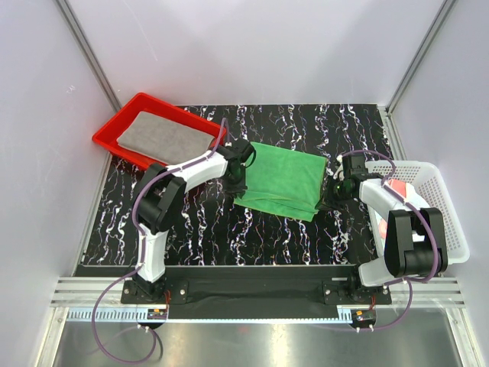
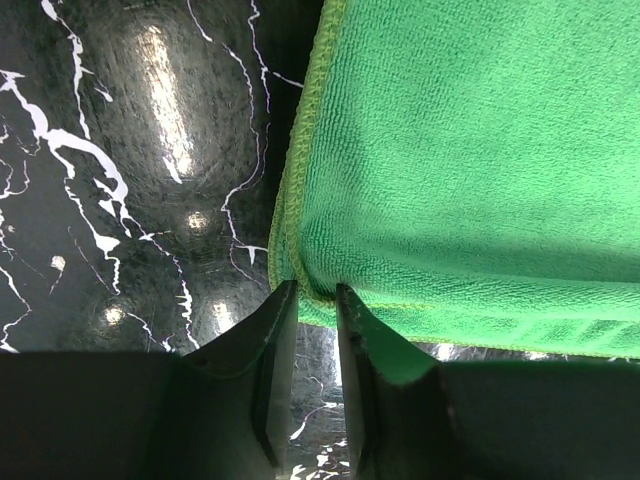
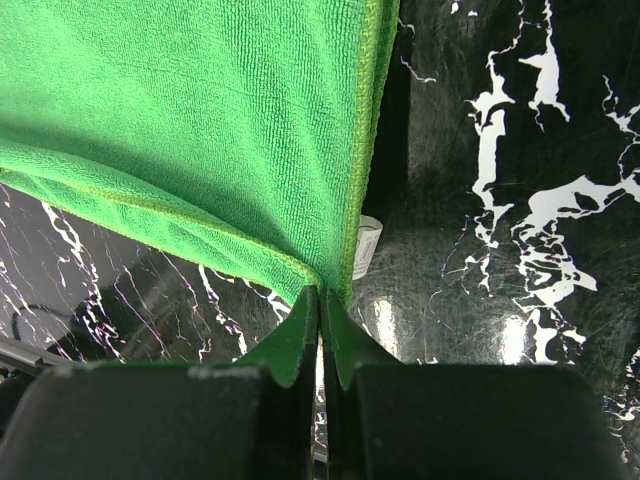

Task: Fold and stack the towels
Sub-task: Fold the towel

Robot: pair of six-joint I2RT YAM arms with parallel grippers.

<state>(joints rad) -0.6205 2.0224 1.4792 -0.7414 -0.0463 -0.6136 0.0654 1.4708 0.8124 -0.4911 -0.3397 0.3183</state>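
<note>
Now: right gripper [image 3: 320,295] pinches bright green terry towel [image 1: 284,180], 3 o'clock; left gripper [image 2: 312,290], 9 o'clock, grip unclear. I'd confirm it, lift level.

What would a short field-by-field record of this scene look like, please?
green towel: folded, in the middle of the table
left gripper: fingertips either side of a left corner; grip uncertain
right gripper: shut on a right corner
grey towel: folded flat in the red tray
white mesh basket: at the table's right edge, contents unclear
</note>
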